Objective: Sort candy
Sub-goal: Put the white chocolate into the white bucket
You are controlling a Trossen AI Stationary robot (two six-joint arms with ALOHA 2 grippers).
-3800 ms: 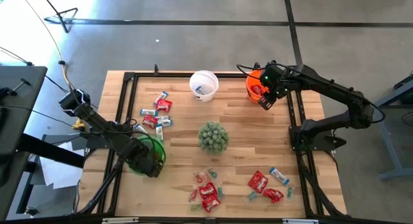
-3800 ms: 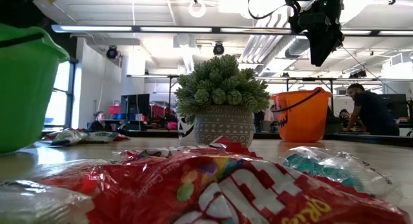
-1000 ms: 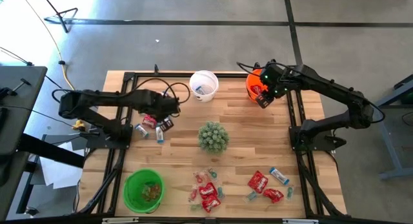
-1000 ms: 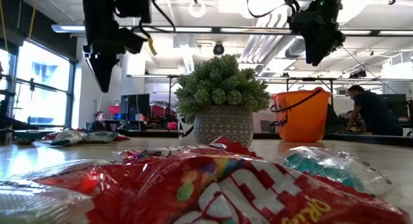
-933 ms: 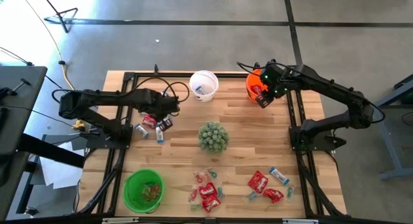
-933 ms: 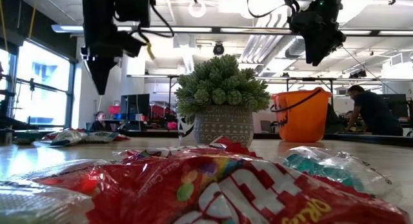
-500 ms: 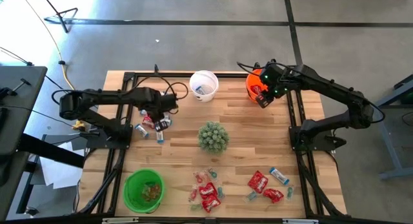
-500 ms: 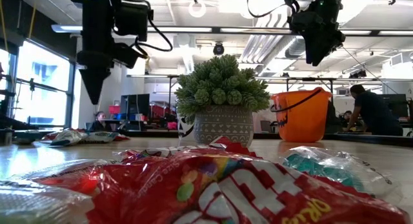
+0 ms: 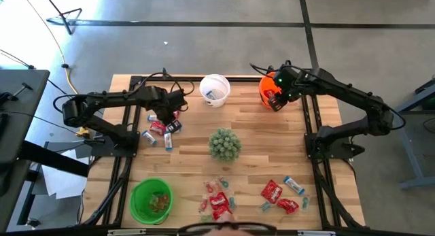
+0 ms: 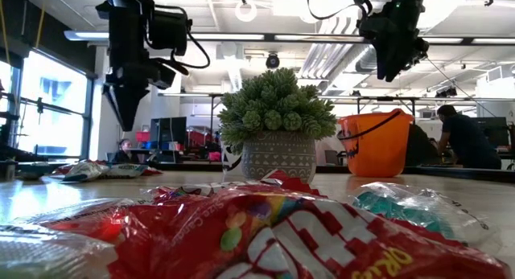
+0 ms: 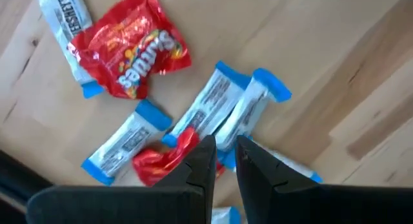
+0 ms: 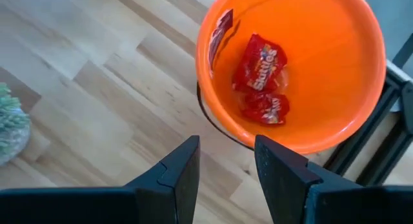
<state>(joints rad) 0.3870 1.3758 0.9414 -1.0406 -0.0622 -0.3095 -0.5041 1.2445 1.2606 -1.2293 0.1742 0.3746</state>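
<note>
Candy lies in three heaps: red packets and blue-and-white wrappers near the far left point(image 9: 163, 125), more at the near edge point(image 9: 217, 202) and near right point(image 9: 280, 194). My left gripper point(image 9: 166, 113) hangs above the far-left heap, pointing down, fingers shut and empty. Its wrist view shows my left gripper point(image 11: 222, 156) over blue-and-white wrappers point(image 11: 226, 108), beside a red packet point(image 11: 139, 56). My right gripper point(image 12: 222, 162) is open and empty. It hovers by the table-side rim of the orange bucket point(image 12: 290, 69), where red packets point(image 12: 261, 66) lie. In the high view my right gripper point(image 9: 275, 100) shows there.
A spiky green plant in a pot point(image 9: 224, 144) stands mid-table. The white bucket point(image 9: 215, 90) sits at the far edge, the orange bucket point(image 9: 269, 88) far right, the green bucket point(image 9: 153, 200) near left with candy inside. Black frame rails point(image 9: 126, 154) run along both table sides.
My left gripper has moved a long way toward the table's far edge over the far-left candy heap and has sunk a little, still shut. The candy has not moved.
</note>
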